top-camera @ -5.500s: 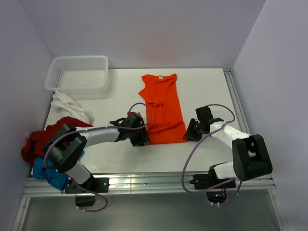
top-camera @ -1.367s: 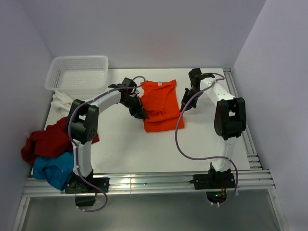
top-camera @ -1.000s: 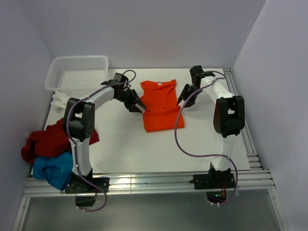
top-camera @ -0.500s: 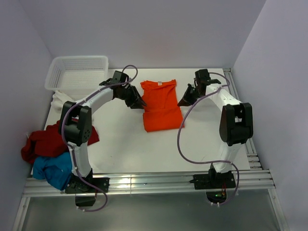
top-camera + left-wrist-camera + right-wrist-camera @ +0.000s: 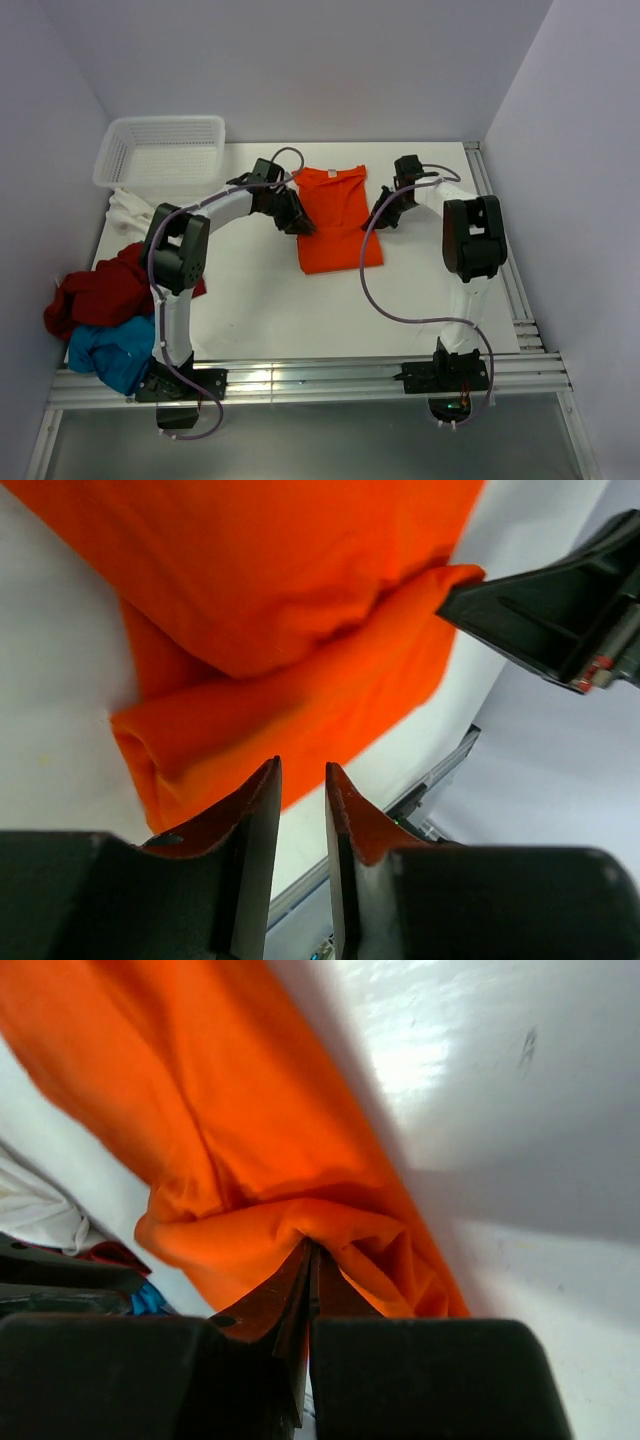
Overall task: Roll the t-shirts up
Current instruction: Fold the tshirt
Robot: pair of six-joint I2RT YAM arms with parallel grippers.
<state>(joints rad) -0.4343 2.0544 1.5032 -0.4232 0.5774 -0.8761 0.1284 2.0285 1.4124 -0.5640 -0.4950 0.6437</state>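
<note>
The orange t-shirt (image 5: 335, 222) lies in the middle of the table, its near end folded up into a thick band (image 5: 300, 720). My left gripper (image 5: 297, 222) is at the shirt's left edge. Its fingers (image 5: 262, 810) stand a narrow gap apart with the shirt's orange edge and table showing between them, the tips (image 5: 303, 770) just short of the fold. My right gripper (image 5: 378, 214) is at the shirt's right edge, jaws pressed together on a fold of orange cloth (image 5: 308, 1246). Dark red (image 5: 100, 290), blue (image 5: 105, 355) and white (image 5: 135, 215) t-shirts lie heaped at the left.
A white mesh basket (image 5: 160, 150) stands at the back left corner. An aluminium rail (image 5: 490, 220) runs along the table's right edge. The right gripper's black body (image 5: 545, 615) shows across the shirt in the left wrist view.
Both grippers have come in against the shirt's sides. The right jaws have closed on the cloth and the left jaws have narrowed. Earlier the shirt lay longer; its near end is now folded up.
</note>
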